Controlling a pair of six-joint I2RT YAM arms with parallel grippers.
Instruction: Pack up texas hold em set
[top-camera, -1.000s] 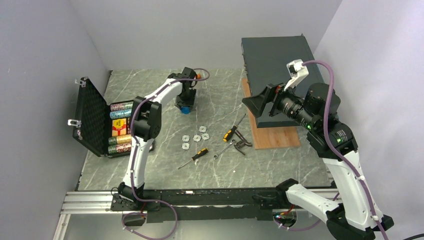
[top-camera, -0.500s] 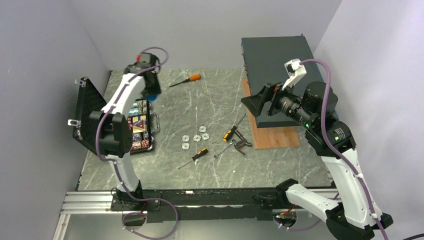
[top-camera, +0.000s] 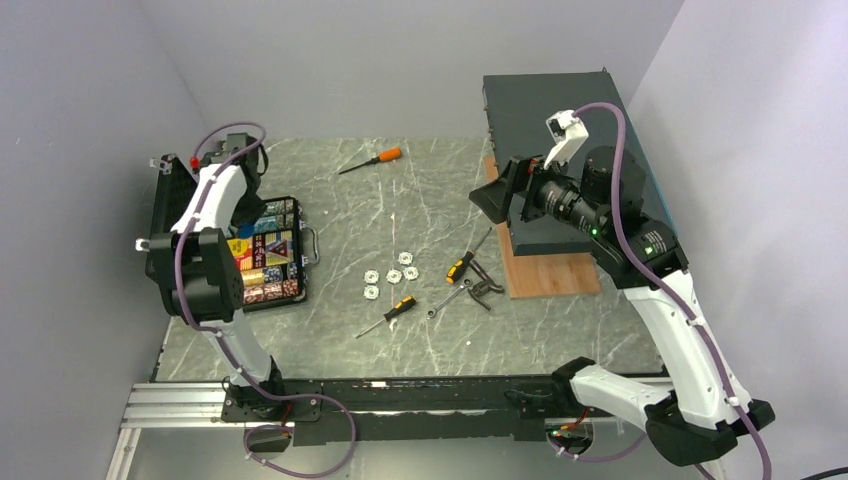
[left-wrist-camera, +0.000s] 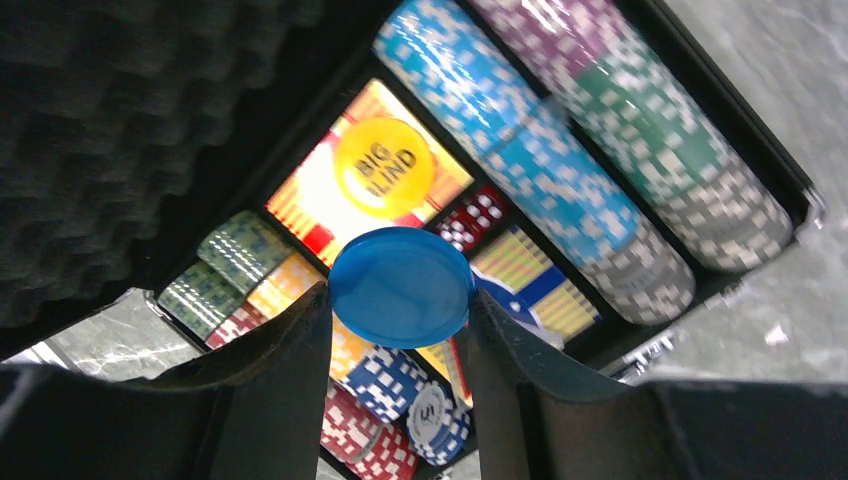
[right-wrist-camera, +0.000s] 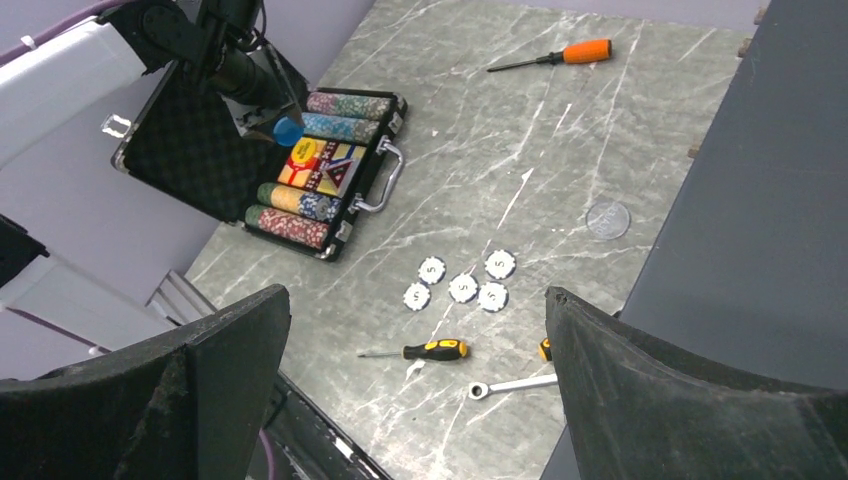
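Left wrist view: my left gripper (left-wrist-camera: 400, 300) is clamped on the blue disc (left-wrist-camera: 400, 287), just above the middle tray of the case (right-wrist-camera: 190, 165), near the yellow disc (left-wrist-camera: 385, 167). I judge this the placing step; next, lower and release. Right gripper (right-wrist-camera: 417, 295) gapes empty, well right of the case.

Grey marble-patterned table top (top-camera: 440, 185), plain pale lilac walls (top-camera: 400, 60) on three sides, even diffuse light

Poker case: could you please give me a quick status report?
Left gripper shut on blue disc above open case. Right gripper open, empty. Five white chips loose on table.
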